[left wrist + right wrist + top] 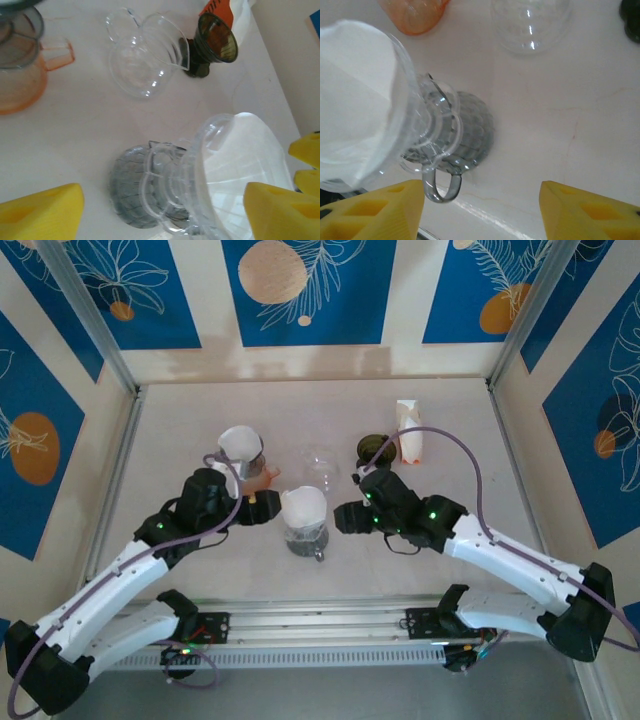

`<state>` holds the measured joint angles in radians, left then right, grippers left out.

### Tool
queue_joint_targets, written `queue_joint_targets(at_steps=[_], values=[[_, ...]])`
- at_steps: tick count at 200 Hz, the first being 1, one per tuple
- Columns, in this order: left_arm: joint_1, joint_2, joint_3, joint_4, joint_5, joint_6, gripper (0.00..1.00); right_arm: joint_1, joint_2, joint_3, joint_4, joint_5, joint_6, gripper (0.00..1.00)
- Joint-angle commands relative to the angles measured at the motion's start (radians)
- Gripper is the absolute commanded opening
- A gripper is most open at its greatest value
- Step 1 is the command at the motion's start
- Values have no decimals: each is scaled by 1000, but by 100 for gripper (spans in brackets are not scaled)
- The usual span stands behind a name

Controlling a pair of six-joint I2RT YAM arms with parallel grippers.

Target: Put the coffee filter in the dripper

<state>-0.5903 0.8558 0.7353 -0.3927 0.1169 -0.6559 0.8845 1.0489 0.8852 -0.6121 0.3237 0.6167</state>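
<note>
A white paper coffee filter (303,504) sits open inside the clear ribbed glass dripper (172,190) on its smoky grey base, mid-surface; the filter looks seated, so the placing step seems all but finished. The left end effector (262,510) hovers just left of the dripper, fingers spread wide, holding nothing; the right end effector (345,518) hovers just right of it, open less wide and empty. The next move likely calls for checking the paper lies flush, then drawing both arms clear without nudging the dripper.
</note>
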Motion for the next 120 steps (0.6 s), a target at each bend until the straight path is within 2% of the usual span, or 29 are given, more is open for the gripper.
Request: queue_joint_targets(at_steps=[1, 31, 57, 102, 120], values=[[58, -40, -38, -57, -39, -14, 74, 5, -37, -69, 8, -38, 43, 60], [155, -72, -123, -40, 45, -57, 65, -7, -33, -164, 61, -172, 56, 54], [180, -47, -175, -2, 101, -84, 50, -43, 12, -238, 168, -338, 59, 46], [193, -45, -194, 2, 113, -96, 49, -107, 133, -310, 397, -563, 101, 36], [198, -59, -188, -13, 110, -90, 49, -116, 183, -316, 452, -600, 113, 34]])
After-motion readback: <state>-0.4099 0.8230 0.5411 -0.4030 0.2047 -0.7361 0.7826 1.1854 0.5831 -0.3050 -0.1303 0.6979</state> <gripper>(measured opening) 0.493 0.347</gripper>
